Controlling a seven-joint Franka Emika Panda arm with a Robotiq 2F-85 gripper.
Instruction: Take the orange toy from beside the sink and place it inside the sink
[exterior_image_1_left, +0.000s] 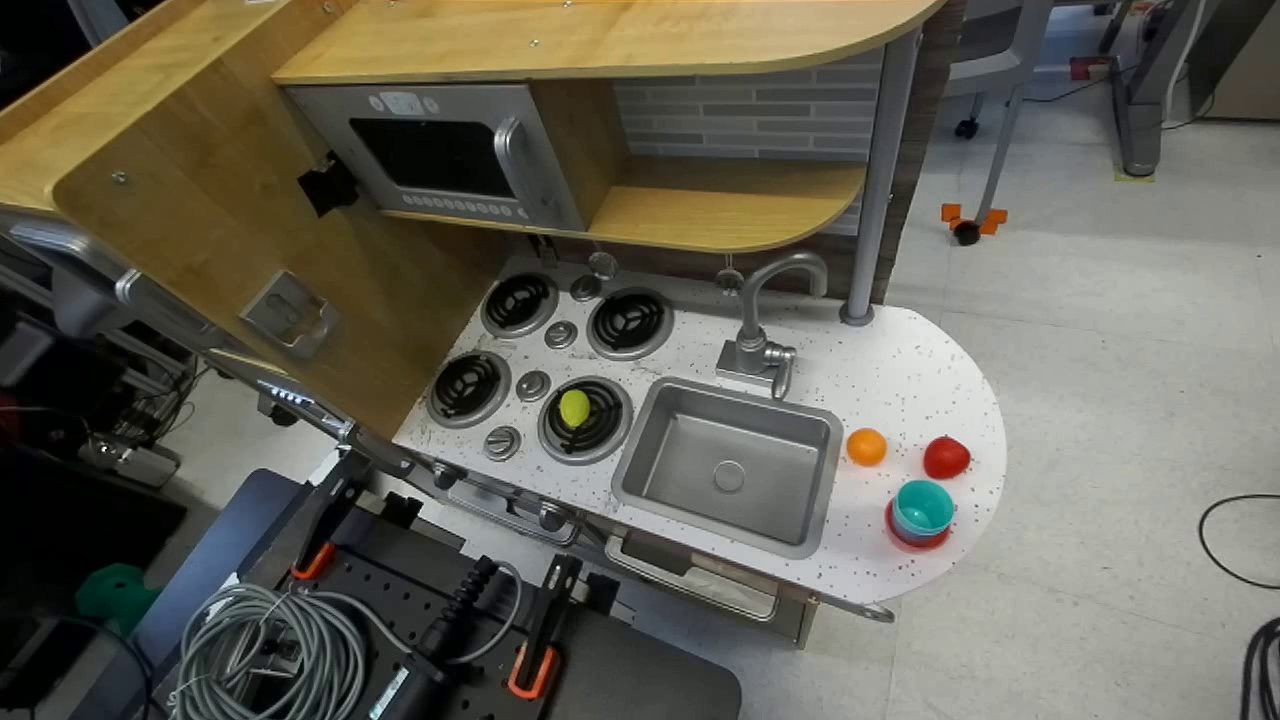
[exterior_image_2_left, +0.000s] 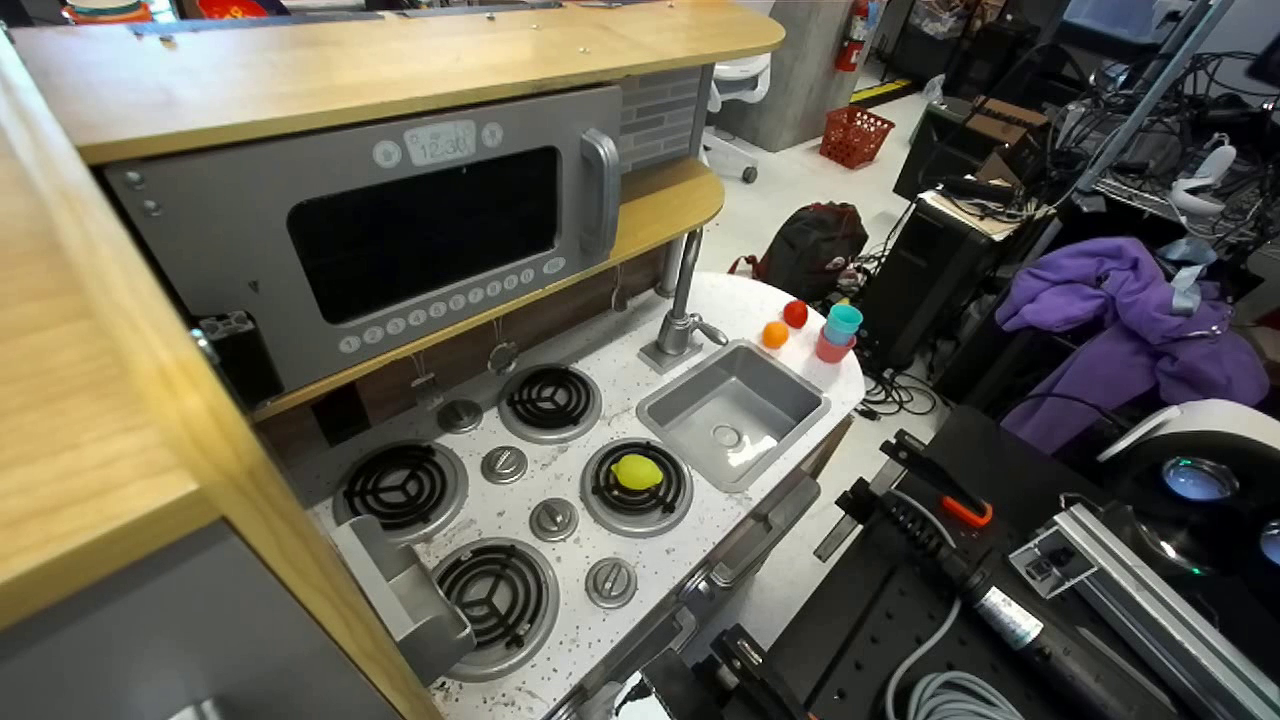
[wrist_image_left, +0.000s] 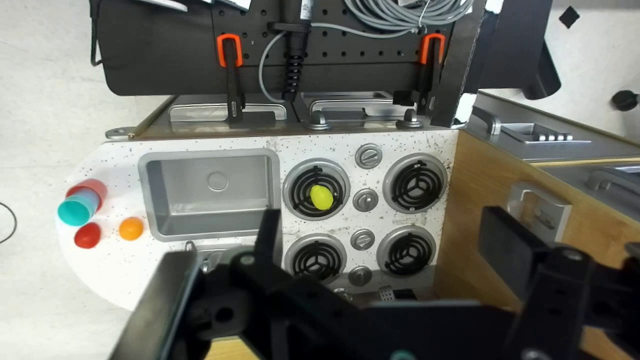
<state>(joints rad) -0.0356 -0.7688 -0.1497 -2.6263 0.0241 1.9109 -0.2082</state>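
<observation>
The small round orange toy (exterior_image_1_left: 866, 447) rests on the white counter just beside the sink, near its outer side; it also shows in an exterior view (exterior_image_2_left: 775, 334) and in the wrist view (wrist_image_left: 131, 228). The grey metal sink (exterior_image_1_left: 700, 460) is an empty rectangular basin, seen too in an exterior view (exterior_image_2_left: 770, 400) and in the wrist view (wrist_image_left: 190, 190). My gripper (wrist_image_left: 382, 215) shows only in the wrist view, fingers wide apart with nothing between them. It is high above the burner side of the counter, away from the orange toy. The gripper is out of view in both exterior views.
A red round toy (exterior_image_1_left: 946, 457) and stacked teal and red cups (exterior_image_1_left: 922, 508) stand near the orange toy. A faucet (exterior_image_1_left: 752, 320) rises behind the sink. A yellow-green lemon toy (exterior_image_1_left: 574, 408) lies on a burner. A shelf with a microwave (exterior_image_2_left: 430, 220) overhangs the counter's back.
</observation>
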